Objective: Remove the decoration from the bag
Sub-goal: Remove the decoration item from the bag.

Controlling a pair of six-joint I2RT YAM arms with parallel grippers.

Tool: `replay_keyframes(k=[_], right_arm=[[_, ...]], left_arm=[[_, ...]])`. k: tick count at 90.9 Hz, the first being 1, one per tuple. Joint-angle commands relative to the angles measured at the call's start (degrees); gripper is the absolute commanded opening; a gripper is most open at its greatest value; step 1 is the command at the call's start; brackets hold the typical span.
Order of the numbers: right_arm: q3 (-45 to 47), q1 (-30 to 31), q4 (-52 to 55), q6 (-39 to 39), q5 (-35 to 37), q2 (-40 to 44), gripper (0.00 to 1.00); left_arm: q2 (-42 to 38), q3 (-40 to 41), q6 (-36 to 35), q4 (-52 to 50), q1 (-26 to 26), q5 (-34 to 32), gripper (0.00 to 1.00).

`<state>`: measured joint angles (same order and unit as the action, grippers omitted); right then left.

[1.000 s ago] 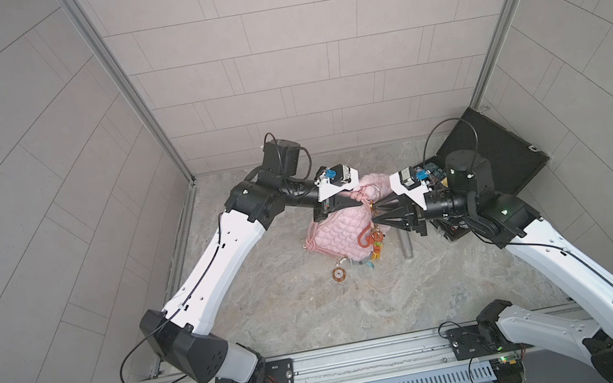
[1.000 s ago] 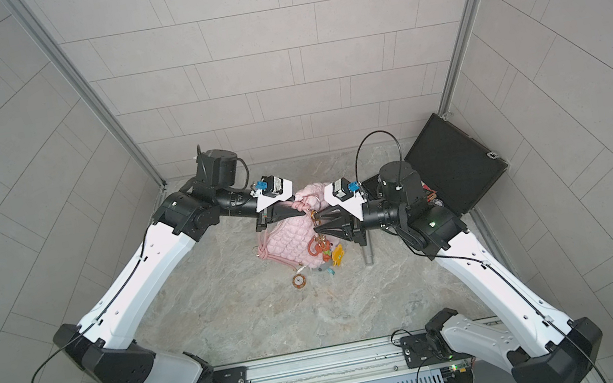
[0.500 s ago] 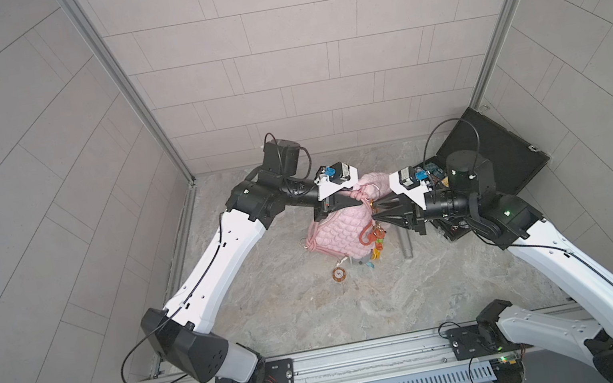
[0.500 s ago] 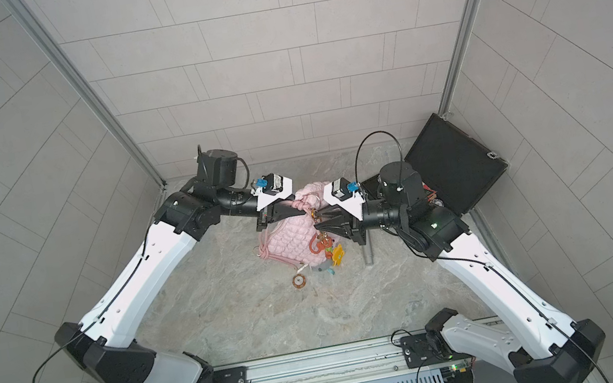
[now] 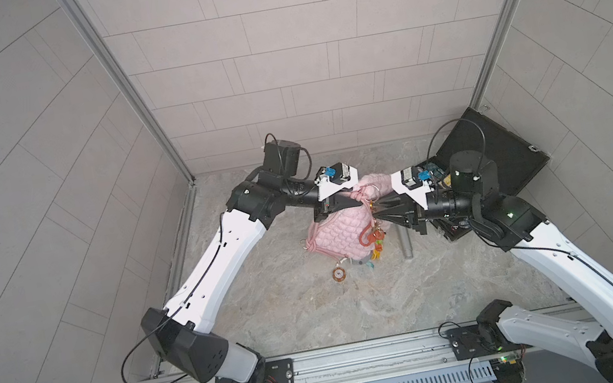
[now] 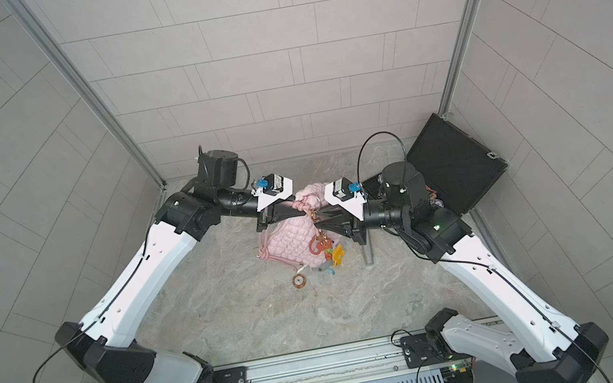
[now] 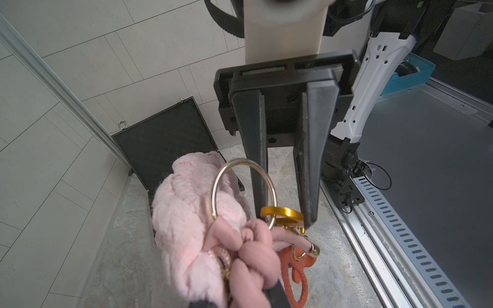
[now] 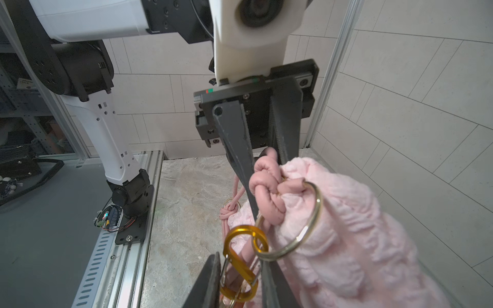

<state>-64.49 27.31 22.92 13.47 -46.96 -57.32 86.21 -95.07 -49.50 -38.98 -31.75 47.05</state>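
The pale-pink quilted bag (image 5: pixel 339 233) (image 6: pixel 288 242) hangs above the table, lifted by its knotted cord strap (image 7: pixel 256 253). My left gripper (image 5: pixel 358 197) (image 6: pixel 302 211) (image 7: pixel 240 298) is shut on that knot. A large gold ring (image 7: pixel 241 186) (image 8: pixel 306 229) sits at the strap's end. The decoration (image 5: pixel 373 238) (image 6: pixel 324 246), an orange loop charm with yellow bits, dangles from a gold clip (image 8: pixel 241 264) (image 7: pixel 282 214) hooked on the ring. My right gripper (image 5: pixel 375 210) (image 6: pixel 318 219) (image 8: pixel 241 285) is open around the clip, one finger on each side.
An open black hard case (image 5: pixel 500 151) leans in the back right corner. On the stone table lie a grey metal cylinder (image 5: pixel 406 243) and a small round brown item (image 5: pixel 339 275) just below the bag. Tiled walls close in on three sides.
The right gripper's jaws have narrowed slightly around the gold clip. The left arm and the hanging bag stay where they were.
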Motion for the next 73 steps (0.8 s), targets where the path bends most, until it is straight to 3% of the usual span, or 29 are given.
replay_keyframes(k=[1, 73], right_arm=[[-1.05, 0.67, 1.99, 1.52, 0.53, 0.03, 0.26], [-1.56, 2.45, 1.67, 1.54, 3.55, -0.62, 0.07]], left_arm=[[-0.01, 0.51, 0.78, 2.14, 0.49, 1.74, 0.00], [0.46, 0.51, 3.34, 2.61, 0.66, 1.66, 0.00]])
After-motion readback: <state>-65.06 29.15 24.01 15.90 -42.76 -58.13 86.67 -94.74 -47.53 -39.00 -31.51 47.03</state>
